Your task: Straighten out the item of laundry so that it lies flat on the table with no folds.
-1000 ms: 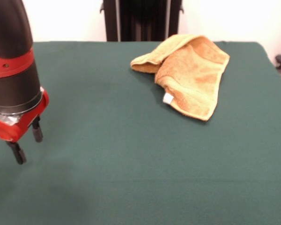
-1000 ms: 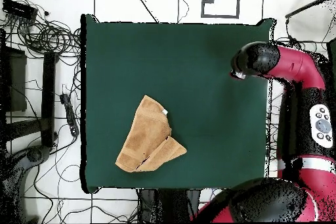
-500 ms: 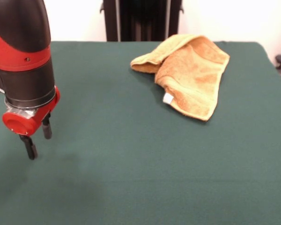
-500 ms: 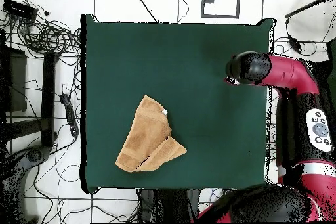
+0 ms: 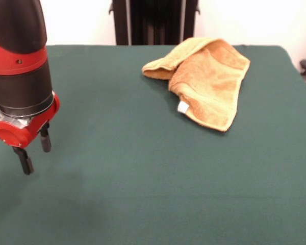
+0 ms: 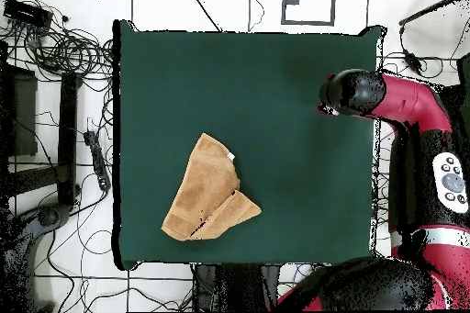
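Observation:
The item of laundry, an orange-yellow terry towel, lies folded over itself at the far right of the table in the front view, a small white tag showing at its near edge. From overhead the item of laundry sits near the table's lower left. My gripper hangs open and empty over the left side in the front view, far from the towel. From overhead the gripper is mostly hidden under the arm's black wrist at the right side.
A dark stand rises behind the table's far edge, close to the towel. Cables and equipment lie on the floor beside the table's left edge in the overhead view. The red arm runs along the right edge.
The gripper shifted slightly toward the table's middle, then drew back a little toward the edge. The towel has not moved.

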Robot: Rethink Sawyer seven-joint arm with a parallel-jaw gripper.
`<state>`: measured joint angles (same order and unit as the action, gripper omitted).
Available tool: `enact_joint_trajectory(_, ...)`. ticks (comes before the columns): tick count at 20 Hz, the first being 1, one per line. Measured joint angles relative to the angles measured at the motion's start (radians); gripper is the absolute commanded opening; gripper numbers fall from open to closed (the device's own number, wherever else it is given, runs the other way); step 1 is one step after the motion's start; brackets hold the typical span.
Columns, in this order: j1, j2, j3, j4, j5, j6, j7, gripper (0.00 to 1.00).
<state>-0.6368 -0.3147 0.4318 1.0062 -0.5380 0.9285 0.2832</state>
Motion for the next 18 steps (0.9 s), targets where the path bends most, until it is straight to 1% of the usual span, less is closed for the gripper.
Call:
enact_joint_trajectory(8, 0.011, 0.0, -0.005, -0.025, 0.024, 0.0, 0.0, 1.0)
enact_joint_trajectory(18, 0.036, -0.002, -0.028, -0.025, 0.034, 0.0, 0.0, 1.0)
